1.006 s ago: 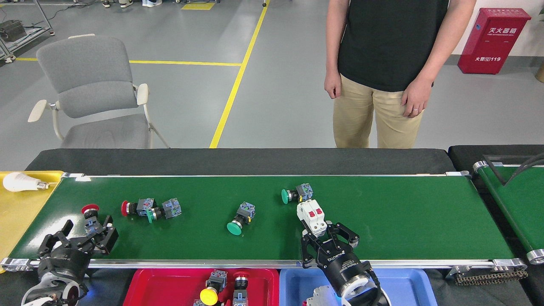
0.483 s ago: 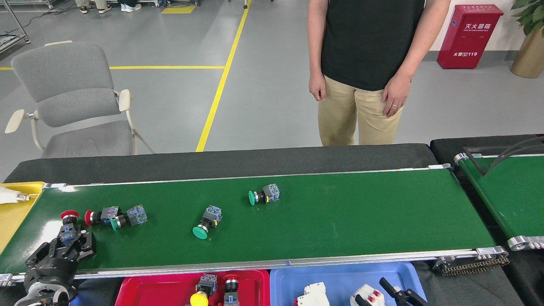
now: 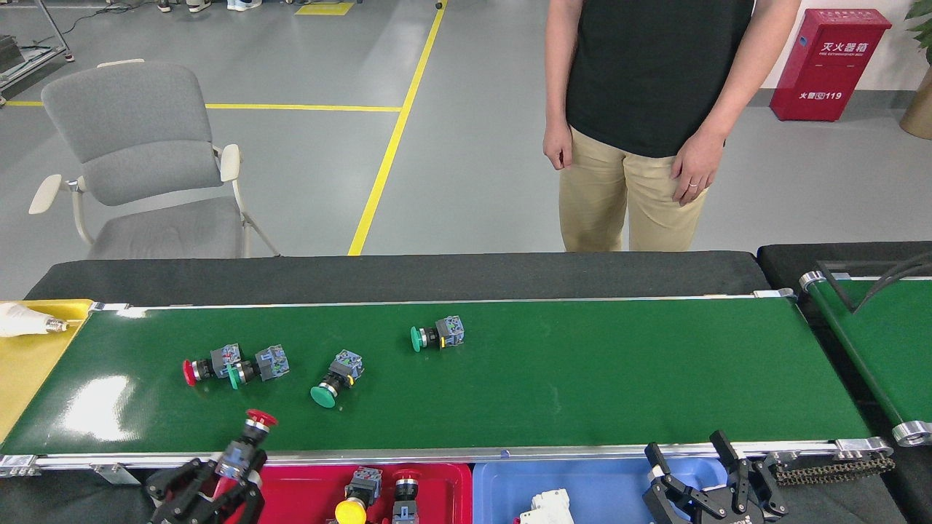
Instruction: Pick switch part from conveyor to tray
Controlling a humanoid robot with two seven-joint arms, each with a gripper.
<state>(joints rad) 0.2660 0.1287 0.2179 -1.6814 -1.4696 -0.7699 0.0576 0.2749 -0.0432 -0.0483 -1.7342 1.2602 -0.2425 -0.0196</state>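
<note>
The left gripper (image 3: 231,477) has its fingers closed on a red-capped switch part (image 3: 247,440), held above the red tray (image 3: 306,484) edge by the conveyor (image 3: 582,371). The right gripper (image 3: 710,477) has fingers spread, empty. Released here, the part could catch the rim and tumble out.

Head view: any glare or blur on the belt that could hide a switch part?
Head view: a bright glare patch sits on the conveyor near its left end, with a smaller one at the far left corner; no part lies in either. The green switch and the others show sharp, with no motion blur.
</note>
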